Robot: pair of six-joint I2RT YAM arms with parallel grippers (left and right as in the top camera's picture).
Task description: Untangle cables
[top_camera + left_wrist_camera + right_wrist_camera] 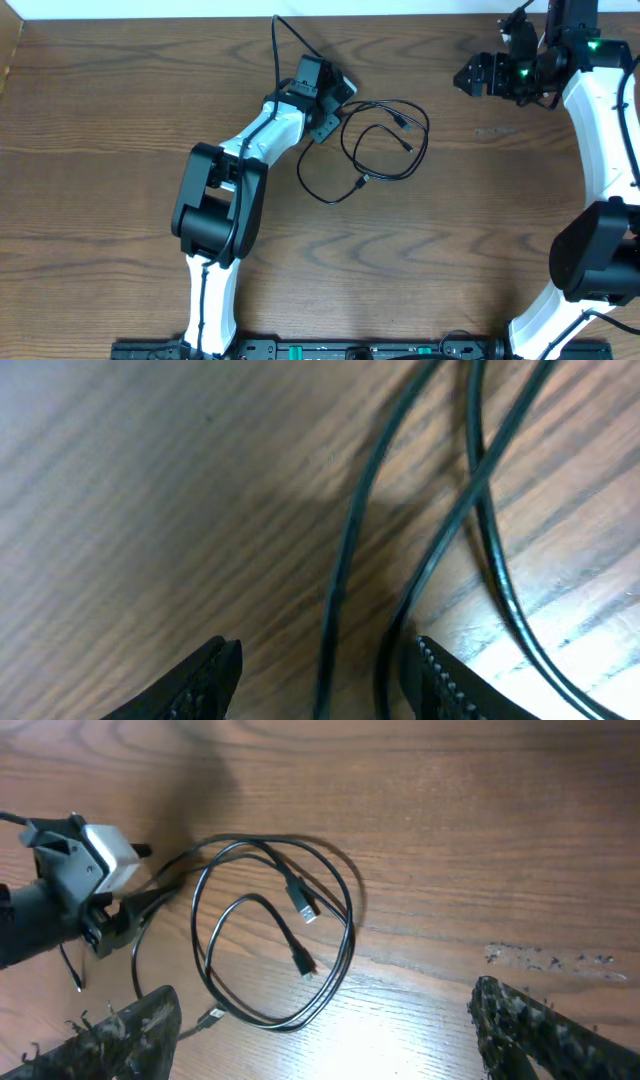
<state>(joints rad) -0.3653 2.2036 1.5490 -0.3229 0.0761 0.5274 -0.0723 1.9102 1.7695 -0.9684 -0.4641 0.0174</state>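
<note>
Thin black cables [385,140] lie in overlapping loops on the wooden table, with small plug ends inside the loops and one at the lower left. They also show in the right wrist view [270,920]. My left gripper [333,112] is open and low at the loops' left edge. In the left wrist view two black strands [345,590] run between its open fingers [325,680]. My right gripper [468,78] is open and empty, held above the table to the right of the loops [330,1040]. No white cable is in view.
The left arm [250,140] stretches diagonally from its base at the bottom left. A thicker black wire [285,40] loops up from the left wrist and back down along the arm. The right arm [600,120] stands along the right side.
</note>
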